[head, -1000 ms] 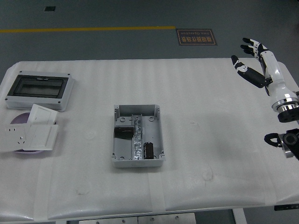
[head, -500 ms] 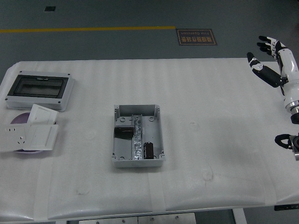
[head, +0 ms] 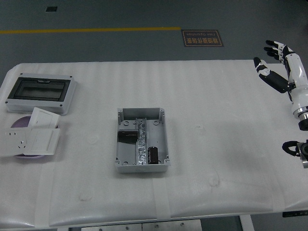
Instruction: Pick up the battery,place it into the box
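Your right hand (head: 278, 65): 1 unit, white shell over the back and forearm, black finger segments with white bands near the tips. Wrist ends in a polished silver ring above a black collar. Below it, 1 black bracket with a grey block.

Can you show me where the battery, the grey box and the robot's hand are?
battery (head: 153, 154): head view, middle of the dark cylinder in the box's near right compartment.
grey box (head: 142, 167): head view, its near wall.
right hand (head: 275, 62): head view, palm, fingers spread, holding nothing.
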Available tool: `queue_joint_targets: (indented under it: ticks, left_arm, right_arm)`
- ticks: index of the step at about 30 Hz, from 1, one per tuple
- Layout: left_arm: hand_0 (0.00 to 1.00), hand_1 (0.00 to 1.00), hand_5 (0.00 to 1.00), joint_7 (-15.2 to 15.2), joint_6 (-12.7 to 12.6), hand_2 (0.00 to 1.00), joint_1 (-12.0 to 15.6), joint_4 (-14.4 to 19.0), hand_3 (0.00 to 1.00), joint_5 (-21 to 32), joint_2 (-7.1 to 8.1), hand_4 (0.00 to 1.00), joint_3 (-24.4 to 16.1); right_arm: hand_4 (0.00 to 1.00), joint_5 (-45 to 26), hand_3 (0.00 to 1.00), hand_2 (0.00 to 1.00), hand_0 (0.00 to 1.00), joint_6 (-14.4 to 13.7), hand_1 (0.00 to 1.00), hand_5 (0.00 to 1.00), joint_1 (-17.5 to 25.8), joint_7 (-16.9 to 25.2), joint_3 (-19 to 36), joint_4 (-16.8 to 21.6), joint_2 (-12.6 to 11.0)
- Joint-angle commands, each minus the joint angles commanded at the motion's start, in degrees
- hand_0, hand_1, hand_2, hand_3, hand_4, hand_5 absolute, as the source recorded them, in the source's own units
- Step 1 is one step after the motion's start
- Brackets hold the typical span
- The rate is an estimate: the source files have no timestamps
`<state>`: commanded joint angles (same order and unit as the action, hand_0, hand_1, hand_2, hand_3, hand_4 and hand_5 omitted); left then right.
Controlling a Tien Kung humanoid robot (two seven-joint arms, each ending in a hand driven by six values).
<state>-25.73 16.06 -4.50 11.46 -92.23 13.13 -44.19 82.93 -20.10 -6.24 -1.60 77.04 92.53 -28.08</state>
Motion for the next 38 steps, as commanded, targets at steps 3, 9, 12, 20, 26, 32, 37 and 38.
queue_joint_targets:
  ticks: [3,9,12,20,26,32,37,38]
  left_arm:
    - [0.638,0.564,0.002,0.01,-0.03,0.514,0.07,-0.02,0.556,0.05,0.04,0.316,0.02]
    - [0.640,0.564,0.002,-0.06,-0.04,0.515,0.44,-0.06,0.556,0.02,0.06,0.317,-0.12]
    - [0.640,0.564,0.002,-0.07,-0.07,0.515,0.55,-0.07,0.556,0.08,0.04,0.317,-0.13]
    - [0.642,0.565,0.002,0.06,-0.24,0.516,0.49,-0.12,0.556,0.64,-0.06,0.320,0.30]
    - [0.643,0.565,0.002,0.10,-0.58,0.515,1.02,-0.23,0.557,1.48,0.32,0.321,0.57]
    - [0.643,0.565,0.002,-0.05,-0.76,0.515,1.73,-0.27,0.557,1.72,0.13,0.321,0.16]
    - [0.643,0.565,0.002,-1.00,-0.60,0.515,1.94,-0.29,0.557,2.80,-0.24,0.321,0.33]
    - [0.643,0.565,0.002,-1.43,-0.44,0.515,1.96,-0.32,0.557,2.95,-0.34,0.321,0.21]
  right_arm:
    - [0.669,0.40,0.862,0.809,0.879,-0.10,0.821,0.396,-0.01,-0.05,0.25,0.04,0.01]
    - [0.665,0.91,0.862,0.809,0.879,-0.16,0.820,0.390,0.21,-0.06,0.84,0.11,-0.03]
    - [0.665,0.87,0.862,0.809,0.879,-0.13,0.820,0.390,0.18,0.06,0.94,0.05,0.10]
    - [0.664,0.58,0.861,0.810,0.878,0.03,0.821,0.388,0.02,0.25,0.77,-0.34,0.24]
    - [0.662,0.55,0.861,0.810,0.877,0.02,0.820,0.387,0.03,0.32,0.88,-0.70,0.31]
    - [0.661,-6.09,0.861,0.810,0.877,0.44,0.820,0.389,-0.53,2.39,0.83,-1.87,0.54]
    - [0.661,-11.37,0.861,0.810,0.877,0.54,0.820,0.389,-1.88,3.63,-0.57,-1.69,0.84]
    - [0.661,-11.84,0.861,0.810,0.877,0.50,0.820,0.389,-2.29,3.83,-1.04,-1.61,1.00]
